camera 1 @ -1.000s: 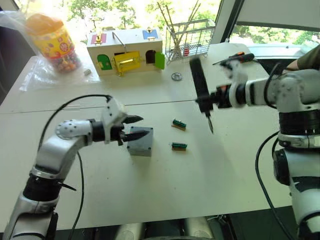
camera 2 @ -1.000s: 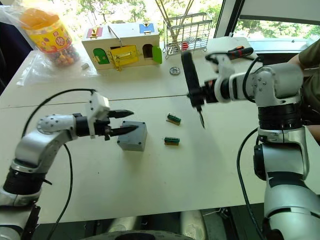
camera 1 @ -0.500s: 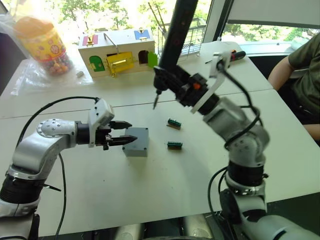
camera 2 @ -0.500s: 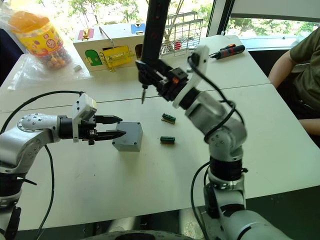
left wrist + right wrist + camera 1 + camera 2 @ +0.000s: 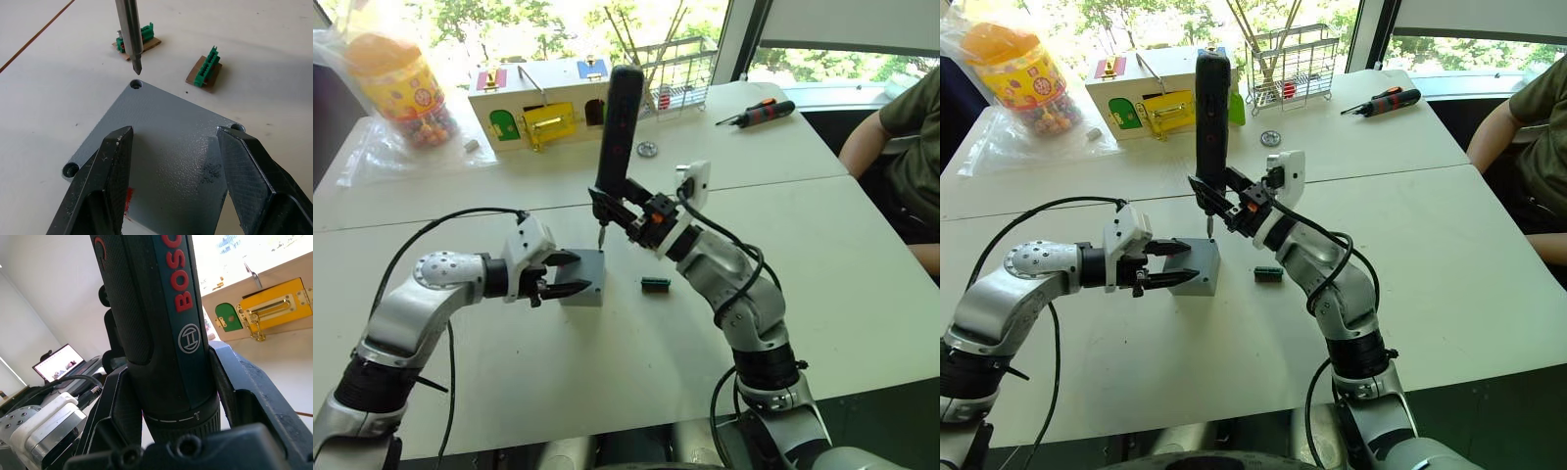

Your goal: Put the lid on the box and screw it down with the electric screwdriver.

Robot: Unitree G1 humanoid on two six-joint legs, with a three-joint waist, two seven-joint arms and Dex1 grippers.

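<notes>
1. At the upper left of the left eye view a candy jar [image 5: 408, 86] with an orange cap stands on a clear plastic bag [image 5: 382, 147].
2. Right of it, along the top, sits a wooden house-shaped box [image 5: 543, 103] with coloured doors.
3. The left gripper [image 5: 570, 274] reaches in from the left at mid-frame. Its two black fingers [image 5: 110, 171] are spread apart, both over the lid of the box [image 5: 585, 279]; whether they touch it I cannot tell.
4. The box lies on the white table [image 5: 607, 392] just left of centre, with the lid [image 5: 161, 147] already lying on top. A red mark shows on the box's side in the left wrist view.
5. The electric screwdriver [image 5: 615, 127] stands almost upright at centre, clenched in the right gripper [image 5: 625, 208]. Its metal bit [image 5: 129, 34] hangs just above the lid's far corner screw hole [image 5: 136, 84], not touching it.
6. Two small green connector blocks [image 5: 208, 68] lie on the table just right of the box.
7. A wire rack [image 5: 1295, 64] stands at the top centre.
8. A small hand screwdriver [image 5: 762, 113] lies at the upper right.
9. A person's arm [image 5: 901, 137] shows at the right edge.
</notes>
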